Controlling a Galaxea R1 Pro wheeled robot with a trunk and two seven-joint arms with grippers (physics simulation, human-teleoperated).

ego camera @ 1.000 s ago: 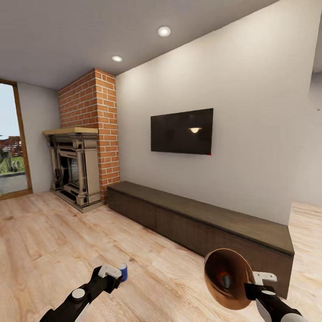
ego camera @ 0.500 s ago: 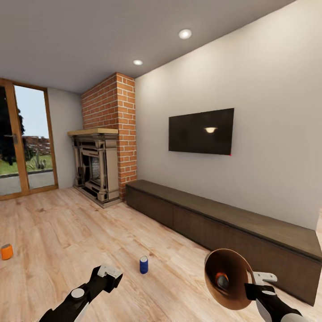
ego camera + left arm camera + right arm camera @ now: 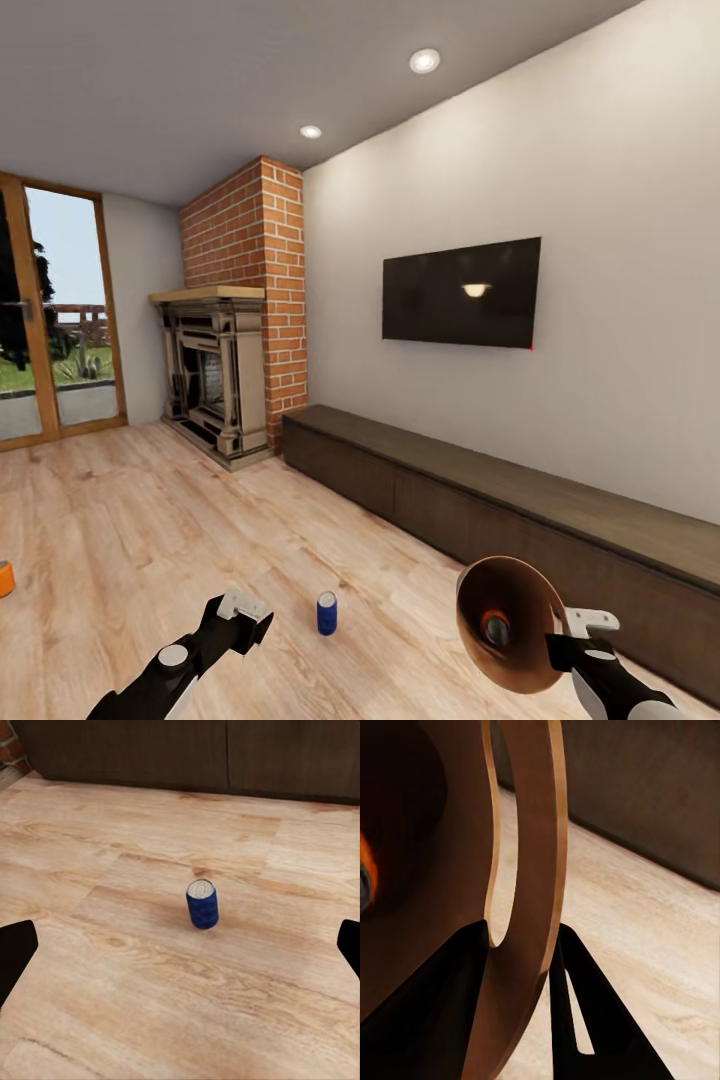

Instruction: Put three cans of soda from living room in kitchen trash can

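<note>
A blue can of soda (image 3: 327,612) stands upright on the wood floor, a little ahead and to the right of my left gripper (image 3: 243,612). In the left wrist view the blue can (image 3: 202,904) sits ahead of the left gripper (image 3: 184,943), whose open fingers are apart from it. An orange can (image 3: 4,578) rests on the floor at the far left edge. My right gripper (image 3: 556,641) is shut on the rim of the trash can (image 3: 505,622), which is tipped with its coppery mouth toward the camera. Another orange can (image 3: 495,627) lies inside. The right wrist view shows the right gripper (image 3: 521,937) pinching the trash can's rim (image 3: 529,855).
A long low dark bench (image 3: 500,500) runs along the wall under a wall-mounted TV (image 3: 460,292). A brick column (image 3: 262,300) with a fireplace (image 3: 210,375) stands at the back left, next to a glass door (image 3: 50,320). Open wood floor (image 3: 150,510) spreads to the left.
The whole head view has swung, so the camera moved. Both arms keep their pose. The blue can, seen at the left fingertips a second ago, now stands apart to their right.
</note>
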